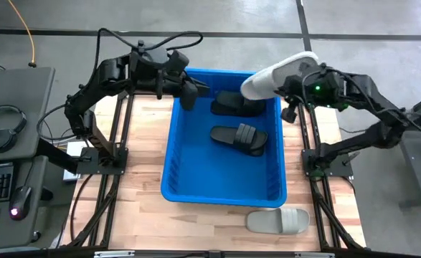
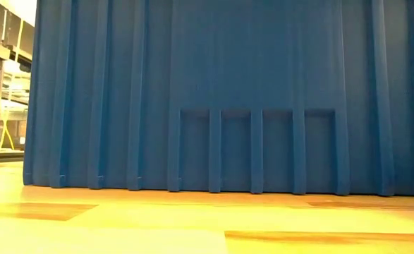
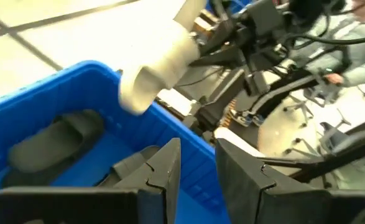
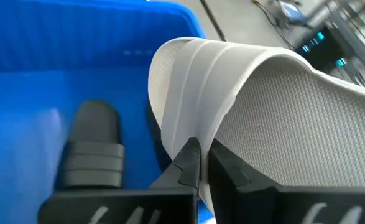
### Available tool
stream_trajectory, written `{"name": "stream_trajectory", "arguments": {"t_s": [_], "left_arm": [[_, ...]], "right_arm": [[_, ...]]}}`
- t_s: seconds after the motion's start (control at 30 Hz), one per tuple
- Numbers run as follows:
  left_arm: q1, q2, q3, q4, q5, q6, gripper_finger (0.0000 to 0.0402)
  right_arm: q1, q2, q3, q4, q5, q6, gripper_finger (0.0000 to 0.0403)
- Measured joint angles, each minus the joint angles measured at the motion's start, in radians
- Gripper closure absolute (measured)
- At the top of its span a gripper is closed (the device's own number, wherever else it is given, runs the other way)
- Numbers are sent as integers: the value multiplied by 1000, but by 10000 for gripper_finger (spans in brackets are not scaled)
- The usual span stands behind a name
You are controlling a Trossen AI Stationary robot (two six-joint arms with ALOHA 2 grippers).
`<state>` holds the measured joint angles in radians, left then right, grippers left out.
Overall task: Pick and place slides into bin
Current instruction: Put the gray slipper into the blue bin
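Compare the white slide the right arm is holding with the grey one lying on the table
The held white slide is up in the air, tilted, over the far right corner of the blue bin; the grey slide lies flat on the wooden table, outside the bin's near wall. The right gripper has its fingers shut on the white slide's strap; nothing touches the grey one. The white one looks brighter. Both are light, open-toe slides with one wide strap.
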<state>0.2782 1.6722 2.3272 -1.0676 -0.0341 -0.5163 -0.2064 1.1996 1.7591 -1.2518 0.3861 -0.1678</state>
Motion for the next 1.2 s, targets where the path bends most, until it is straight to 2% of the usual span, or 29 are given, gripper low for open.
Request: {"name": "stream_trajectory", "arguments": {"t_s": [0.17,0.37,0.47,0.73,0.87,1.03,1.2], "left_arm": [[-2,-16,0,28,31,15,309],[-1,-18,0,17,83,11,298],[-4,-18,0,18,118,-7,262],[-3,-15,0,18,169,-39,123],[-4,6,0,18,177,-39,83],[-17,47,0,18,237,-41,72],[-24,69,0,1,267,-40,82]], "right_arm": [[129,89,115,-29,7,-25,403],[276,201,230,-151,30,-43,403],[340,254,272,-226,44,-42,403],[461,381,356,-289,50,-24,403],[486,444,398,-300,56,-51,403],[491,523,461,-322,77,-88,403],[491,570,524,-319,67,-128,403]]}}
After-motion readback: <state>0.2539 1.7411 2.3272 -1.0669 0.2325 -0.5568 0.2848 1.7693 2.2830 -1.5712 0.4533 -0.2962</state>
